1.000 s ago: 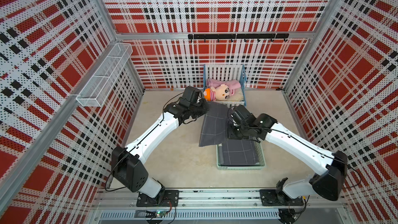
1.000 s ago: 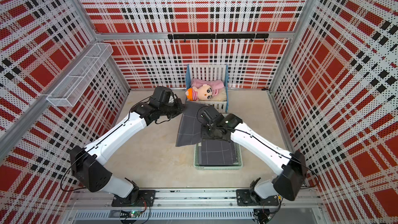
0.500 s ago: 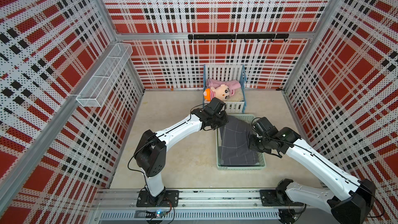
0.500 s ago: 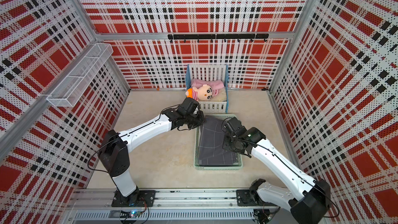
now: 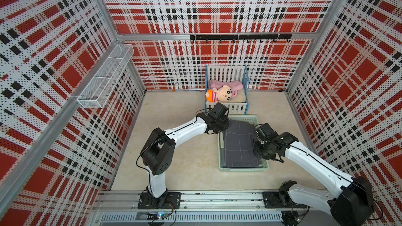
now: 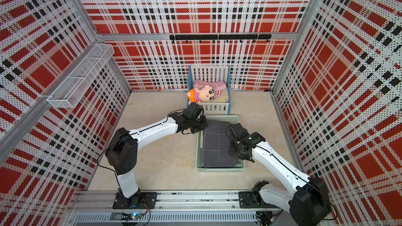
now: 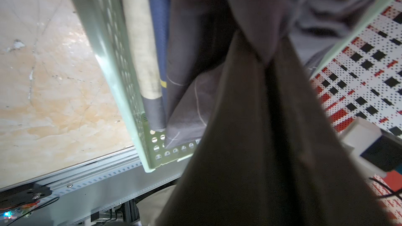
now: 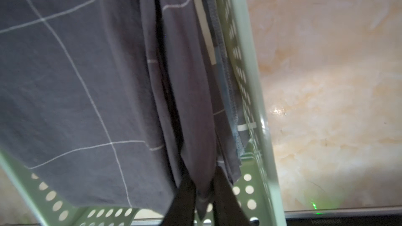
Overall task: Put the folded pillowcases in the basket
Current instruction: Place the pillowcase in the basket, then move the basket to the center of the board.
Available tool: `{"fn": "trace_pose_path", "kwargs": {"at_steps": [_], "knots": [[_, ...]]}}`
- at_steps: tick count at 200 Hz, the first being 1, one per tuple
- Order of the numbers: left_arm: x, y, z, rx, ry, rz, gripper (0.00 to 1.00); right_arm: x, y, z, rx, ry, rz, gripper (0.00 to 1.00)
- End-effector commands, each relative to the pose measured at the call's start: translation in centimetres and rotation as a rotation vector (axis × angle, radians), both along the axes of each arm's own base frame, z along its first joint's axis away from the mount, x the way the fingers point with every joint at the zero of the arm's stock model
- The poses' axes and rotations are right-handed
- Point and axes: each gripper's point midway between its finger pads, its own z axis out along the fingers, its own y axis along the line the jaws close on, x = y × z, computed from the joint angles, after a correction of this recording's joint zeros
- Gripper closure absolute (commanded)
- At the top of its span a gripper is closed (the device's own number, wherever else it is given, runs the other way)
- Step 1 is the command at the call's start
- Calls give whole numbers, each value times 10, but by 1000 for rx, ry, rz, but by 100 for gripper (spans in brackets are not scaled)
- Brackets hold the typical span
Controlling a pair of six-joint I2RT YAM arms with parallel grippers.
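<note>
Seeing pillowcase down inside basket, grey with thin white grid lines, covering most of basket's floor in both top views. Not fully flat: far end bunched up at basket's far left corner, right at left gripper. Reading left gripper as clamped tight on that bunched corner. Confirmed in left wrist view: grey cloth gathered into the pinch and draped back down into basket. Also spotted there, packed along basket's left wall beside the grey: edge of a beige cloth and of a navy cloth. Got right gripper over basket's right side, nearer basket's front end, low at the pillowcase's right edge. In right wrist view, fingers narrowly parted, with a hanging fold of pillowcase between them and touching both. Can't tell whether pinching it or just loose around it. Rest of the cloth lying smooth from there toward basket's left wall. Just behind basket: crib holding doll and pink blanket. Well left of basket, up on the wall: wire rack.
</note>
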Motion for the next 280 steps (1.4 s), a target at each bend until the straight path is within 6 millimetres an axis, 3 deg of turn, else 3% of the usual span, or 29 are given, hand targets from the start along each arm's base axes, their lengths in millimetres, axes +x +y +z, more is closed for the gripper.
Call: {"fn": "trace_pose_path", "kwargs": {"at_steps": [1,15,34,43,59,73,83,91,95,102,104,106,124,143,175,196,215,218,237,253,267,271,273,280], "knots": [[-7,3,-17,31,22,1,84,8,-11,10,-46,-47,-35,64],[-7,2,-16,27,24,-4,64,14,-13,23,-54,-87,-44,55],[-3,2,-3,29,2,-8,49,23,-15,43,-69,-133,-50,49],[0,0,10,24,-23,-10,28,28,-15,51,-73,-154,-49,48],[8,0,36,33,-75,-11,18,36,-14,66,-76,-191,-49,46],[14,5,58,66,-129,-12,16,43,-10,75,-67,-218,-39,45],[18,12,72,106,-173,-19,0,49,-7,82,-57,-240,-28,43],[22,19,85,146,-220,-28,1,55,-3,90,-42,-270,-22,40],[23,23,92,166,-248,-30,1,58,-1,95,-32,-293,-17,36],[26,32,107,206,-302,-29,1,64,1,107,-17,-342,-12,14],[28,35,111,221,-317,-23,1,66,2,110,-12,-355,-9,3],[28,38,116,230,-333,-21,1,68,3,115,-5,-372,-7,1],[35,77,160,328,-465,63,1,81,-5,150,-23,-510,-30,0],[39,135,202,395,-564,218,1,91,-19,184,-87,-628,-54,0],[36,246,232,464,-600,470,1,100,-51,235,-265,-793,-116,0],[22,298,244,422,-609,568,1,106,-58,257,-342,-858,-88,0],[13,318,235,332,-609,584,1,112,-62,241,-384,-818,-99,0],[12,323,230,318,-601,596,1,115,-60,235,-381,-802,-79,0],[15,313,181,195,-509,514,1,128,-43,182,-236,-641,19,0],[15,285,131,113,-395,395,1,129,-41,144,-115,-527,-9,30],[13,259,108,105,-354,342,1,128,-39,120,-16,-472,-49,53],[14,253,106,113,-351,334,0,128,-39,114,2,-460,-52,57],[11,241,106,111,-355,306,0,128,-38,113,12,-458,-50,58],[10,222,105,122,-359,268,4,127,-36,105,28,-439,-46,57]]}}
